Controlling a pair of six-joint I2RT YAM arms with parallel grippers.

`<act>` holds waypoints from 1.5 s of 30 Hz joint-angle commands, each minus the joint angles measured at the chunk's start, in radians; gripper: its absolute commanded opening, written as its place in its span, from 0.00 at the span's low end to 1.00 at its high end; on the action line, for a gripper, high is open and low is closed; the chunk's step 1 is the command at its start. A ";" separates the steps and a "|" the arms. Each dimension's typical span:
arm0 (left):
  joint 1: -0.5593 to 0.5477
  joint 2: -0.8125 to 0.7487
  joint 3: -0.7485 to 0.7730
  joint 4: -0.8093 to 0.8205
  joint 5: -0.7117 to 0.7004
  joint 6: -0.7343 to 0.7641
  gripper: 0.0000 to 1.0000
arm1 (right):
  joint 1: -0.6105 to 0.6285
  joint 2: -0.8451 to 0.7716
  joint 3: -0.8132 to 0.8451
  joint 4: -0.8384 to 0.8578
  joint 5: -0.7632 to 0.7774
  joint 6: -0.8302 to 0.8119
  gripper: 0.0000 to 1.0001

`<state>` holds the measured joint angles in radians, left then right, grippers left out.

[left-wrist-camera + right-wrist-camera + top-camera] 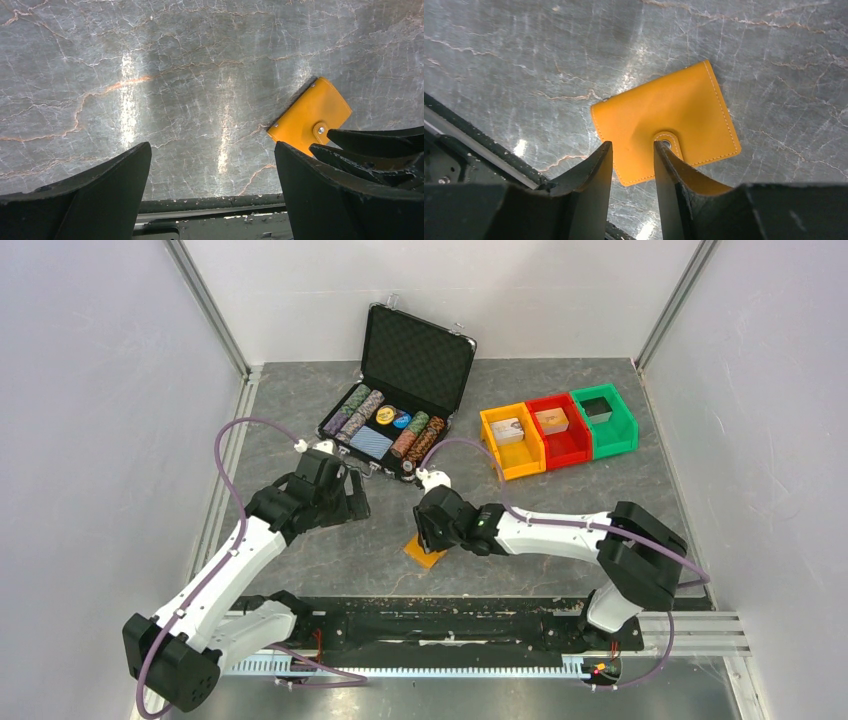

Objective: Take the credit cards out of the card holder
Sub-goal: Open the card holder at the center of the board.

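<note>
Right hand, overhead view: the right hand point(432, 537) is just above the card holder point(421, 554), a flat orange wallet on the counter point(560, 505). Only the holder's near corner shows below the hand.
Left hand, overhead view: the left hand point(345, 502) hangs left of the card holder, apart from it.
Other things, overhead view: an open black chip case point(415, 365) lies well beyond the card holder, and three coloured bins point(568, 455) sit beyond it to the right.
Left hand, left wrist view: its fingers are spread wide over bare counter with nothing between them. The card holder point(310, 110) lies just outside one finger.
Right hand, right wrist view: its fingers are drawn close with a narrow gap, held just above the card holder point(664, 107) with its snap tab point(669, 142) partly behind the right finger. They do not yet pinch the leather.
Credit cards: none in view. The holder is folded shut with its tab fastened, so they are probably inside.
Risk: nothing pins the holder down, so the fingers may slip off the smooth leather or drag the whole holder along. The snap may also resist.
Surface: grey veined stone look, glossy with glare streaks, likely slippery.
Room: plain pale walls close in the counter on three sides.
</note>
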<state>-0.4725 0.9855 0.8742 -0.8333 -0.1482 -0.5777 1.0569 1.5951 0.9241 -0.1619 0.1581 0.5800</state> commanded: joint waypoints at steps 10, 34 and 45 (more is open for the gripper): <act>0.005 -0.042 -0.013 0.042 0.046 0.054 1.00 | 0.031 0.079 0.068 -0.137 0.153 -0.022 0.39; 0.001 0.115 -0.268 0.396 0.483 -0.144 0.86 | 0.041 -0.110 -0.278 0.326 0.093 -0.208 0.00; -0.012 0.276 -0.302 0.656 0.653 -0.201 0.76 | 0.026 -0.290 -0.556 0.692 0.046 -0.327 0.00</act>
<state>-0.4728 1.2015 0.5789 -0.3355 0.3874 -0.7219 1.0897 1.3659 0.4423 0.3218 0.2214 0.3134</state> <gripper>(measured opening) 0.777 0.004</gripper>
